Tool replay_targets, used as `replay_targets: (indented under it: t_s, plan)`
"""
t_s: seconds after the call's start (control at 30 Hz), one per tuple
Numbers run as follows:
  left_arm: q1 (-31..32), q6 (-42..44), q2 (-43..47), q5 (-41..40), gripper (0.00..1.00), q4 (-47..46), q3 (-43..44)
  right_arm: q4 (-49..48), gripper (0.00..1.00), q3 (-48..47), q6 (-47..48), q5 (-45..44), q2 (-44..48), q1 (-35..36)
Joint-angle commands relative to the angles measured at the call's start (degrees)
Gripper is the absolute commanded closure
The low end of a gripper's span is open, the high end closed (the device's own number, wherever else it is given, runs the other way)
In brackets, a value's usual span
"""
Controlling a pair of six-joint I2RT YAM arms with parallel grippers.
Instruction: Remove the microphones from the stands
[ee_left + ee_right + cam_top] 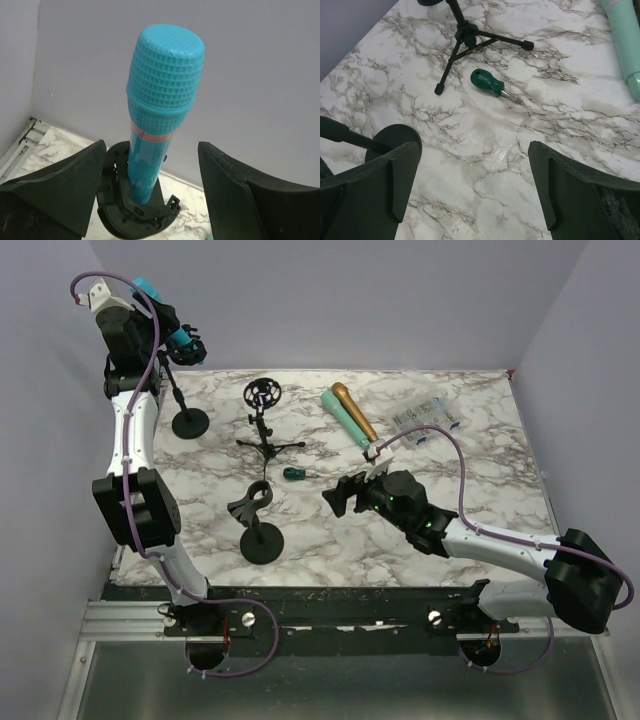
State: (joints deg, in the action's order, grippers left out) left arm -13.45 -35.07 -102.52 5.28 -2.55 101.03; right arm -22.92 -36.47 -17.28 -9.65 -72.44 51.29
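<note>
My left claw [150, 146] stands wide, a finger on each side of the bright blue plastic microphone [162, 100] and neither touching it. It has a grid-textured domed head and an orange-red band on a glossy barrel. It sits mid-frame in the black stand clip [132, 215]. My right claw [472, 150] gapes wide over the marble tabletop [485, 125].

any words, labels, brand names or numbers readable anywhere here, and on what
No text can be read in any view.
clear box: blue patches that may be labels, too small to read.
blue microphone: an orange band, no lettering visible.
green screwdriver: no lettering visible.
</note>
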Motion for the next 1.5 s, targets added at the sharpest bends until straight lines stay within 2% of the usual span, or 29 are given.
replay_targets:
  t_s: [0.0,0.2,0.4,0.7,0.83,0.93,1.17,1.23,1.33,1.47]
  plan:
    - [-1.15,-1.05,-4.82,-0.93,0.29,-2.05,5.79,3.58,0.01,-1.28,1.58,-2.48,-0.17,-0.11]
    - [-1.93,-4.27,-8.82,5.33,0.49,-7.1,6.35,6.29,0.01,-2.76,2.43,-2.72,1.43,-0.13]
    - [-1.93,-3.18,-7.52,6.29,0.64,-12.04,3.86,9.2,0.01,-5.41,2.27,-2.0,0.35,-0.09]
    - [-1.85,1.94,-2.67,4.91,0.9,-9.63,5.58,10.97,0.01,-5.62,1.92,-1.27,2.9,-0.13]
    - [-1.27,6.15,0.16,3.19,0.92,-7.47,7.71,12.28,0.01,-5.6,1.48,-0.71,5.12,-0.08]
    - [-0.62,9.04,2.03,1.91,1.0,-5.21,9.96,12.34,0.01,-5.04,1.35,-0.66,6.8,-0.06]
    - [1.69,14.05,9.91,-3.11,1.0,-1.56,9.64,14.59,0.01,-5.1,0.37,-0.46,9.42,-0.13]
    - [2.53,14.37,13.77,-3.32,1.0,-0.49,7.19,15.03,0.01,-4.62,-0.41,-0.27,10.39,-0.1]
    - [3.97,11.02,21.64,-2.24,1.0,-1.17,-1.6,15.05,0.01,-3.24,-1.76,-0.17,11.91,-0.11]
    - [5.7,1.12,31.17,6.65,1.0,-3.32,-13.81,16.22,0.01,-2.73,-4.61,-0.79,13.8,-0.12]
